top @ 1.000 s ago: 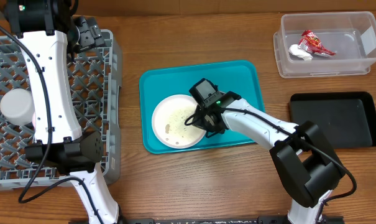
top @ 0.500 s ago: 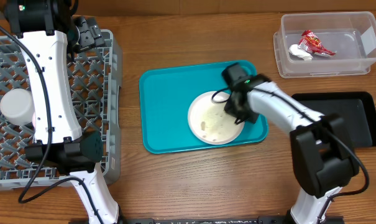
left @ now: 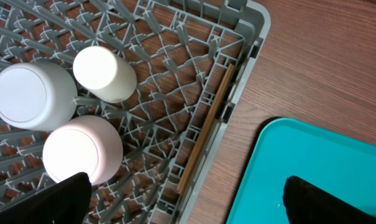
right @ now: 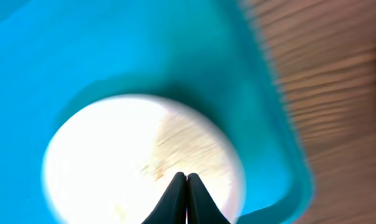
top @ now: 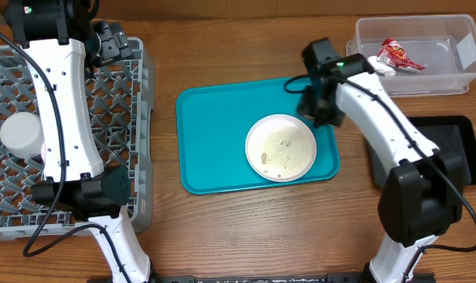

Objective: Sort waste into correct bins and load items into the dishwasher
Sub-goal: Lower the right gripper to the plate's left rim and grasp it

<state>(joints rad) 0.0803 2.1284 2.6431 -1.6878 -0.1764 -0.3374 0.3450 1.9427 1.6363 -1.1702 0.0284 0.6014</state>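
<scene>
The round white plate (top: 281, 147) lies on the right part of the teal tray (top: 214, 126), with rice-like scraps (top: 278, 155) on it. My right gripper (top: 315, 114) is shut and empty, just above the plate's far right edge. In the right wrist view its tips (right: 186, 198) hang over the blurred plate (right: 125, 168). The red wrapper (top: 399, 53) and the white tissue (top: 377, 67) lie in the clear tub (top: 450, 82). My left gripper (left: 194, 205) is open over the grey rack's (left: 194, 93) right edge. The grey-blue bowl (left: 32, 93), white cup (left: 104, 73) and pink bowl (left: 82, 149) sit upside down in the rack.
The black tray (top: 446, 153) lies at the right, partly under my right arm. The left arm stands over the rack (top: 119, 118), which fills the left side. Bare wooden table (top: 245, 228) lies in front of the teal tray.
The plate has slid from the left-centre of the teal tray to its right part. My right gripper went right with it, then drew back off it toward the far right.
</scene>
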